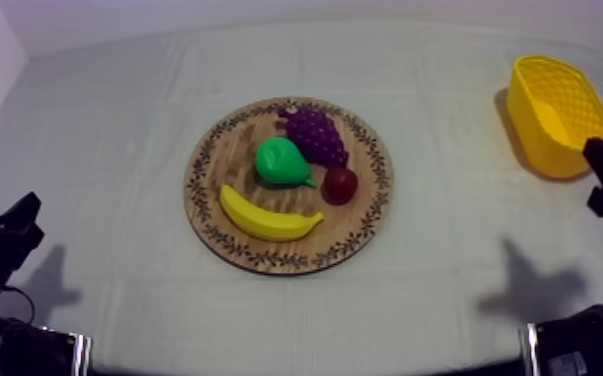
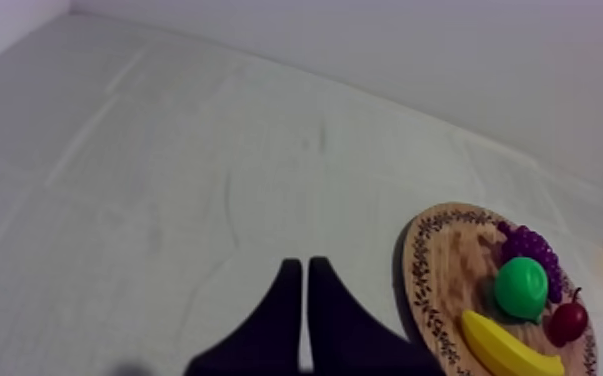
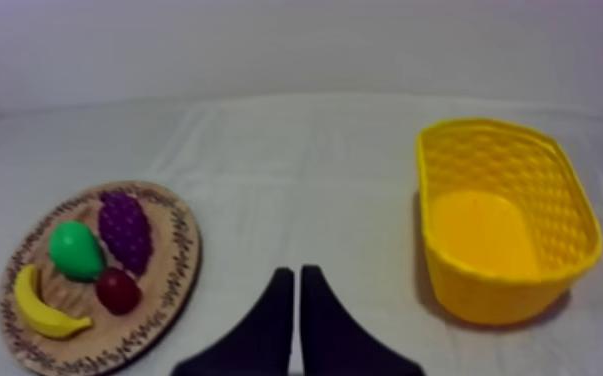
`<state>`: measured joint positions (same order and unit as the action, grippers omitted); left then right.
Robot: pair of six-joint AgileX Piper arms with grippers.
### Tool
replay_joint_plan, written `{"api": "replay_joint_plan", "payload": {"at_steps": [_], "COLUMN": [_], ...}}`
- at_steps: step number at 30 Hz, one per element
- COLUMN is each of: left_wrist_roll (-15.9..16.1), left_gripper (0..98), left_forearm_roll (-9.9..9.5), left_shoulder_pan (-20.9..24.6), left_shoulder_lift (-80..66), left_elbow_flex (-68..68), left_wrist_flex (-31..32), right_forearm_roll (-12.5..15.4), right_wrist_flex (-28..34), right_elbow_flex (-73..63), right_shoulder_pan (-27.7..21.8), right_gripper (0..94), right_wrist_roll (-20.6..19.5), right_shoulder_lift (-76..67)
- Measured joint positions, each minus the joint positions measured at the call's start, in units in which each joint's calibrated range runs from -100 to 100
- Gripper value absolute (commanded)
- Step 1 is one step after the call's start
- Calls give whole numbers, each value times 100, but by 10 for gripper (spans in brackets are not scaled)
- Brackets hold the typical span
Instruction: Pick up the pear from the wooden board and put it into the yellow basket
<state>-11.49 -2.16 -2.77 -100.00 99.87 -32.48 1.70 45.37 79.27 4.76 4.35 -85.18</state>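
Pear (image 1: 283, 162) lies on wooden board (image 1: 233, 150)

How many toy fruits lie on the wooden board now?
4. The grapes at the wooden board's far side, the pear beside them, the small red fruit right of the pear, the banana along the near edge. None seems hidden.

Glossy plastic pear (image 1: 281, 162), wooden board (image 1: 227, 160), cloth-covered table (image 1: 95, 130)
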Motion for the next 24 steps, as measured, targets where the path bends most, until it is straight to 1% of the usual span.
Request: {"api": "replay_joint_plan", "payload": {"at_steps": [5, 7, 9, 11, 14, 17, 21, 24], "left_wrist_roll": [0, 0, 0, 0, 0, 0, 0, 0], "left_gripper": [1, 1, 1, 1, 1, 1, 1, 1], "left_forearm_roll": [0, 0, 0, 0, 0, 0, 0, 0], "left_shoulder_pan": [0, 0, 0, 0, 0, 0, 0, 0], "left_shoulder_lift": [0, 0, 0, 0, 0, 0, 0, 0], "left_elbow_flex": [0, 0, 0, 0, 0, 0, 0, 0], "left_wrist_flex": [0, 0, 0, 0, 0, 0, 0, 0], "right_forearm_roll": [-3, -64, -71, -21, 223, 508, 891, 1144], "right_wrist_flex": [-202, -222, -195, -159, -98, -22, 267, 443], "right_elbow_flex": [-923, -1319, -1697, -2142, -2834, -3437, -4308, -4784], "right_shoulder_pan": [459, 698, 927, 1114, 1268, 1290, 1362, 1474], "right_gripper": [3, 3, 3, 3, 3, 3, 7, 54], "right_wrist_roll": [-39, -55, -9, 106, 355, 678, 1236, 1647], "right_shoulder_lift": [1081, 1594, 2094, 2688, 3603, 4376, 5476, 6162]}}
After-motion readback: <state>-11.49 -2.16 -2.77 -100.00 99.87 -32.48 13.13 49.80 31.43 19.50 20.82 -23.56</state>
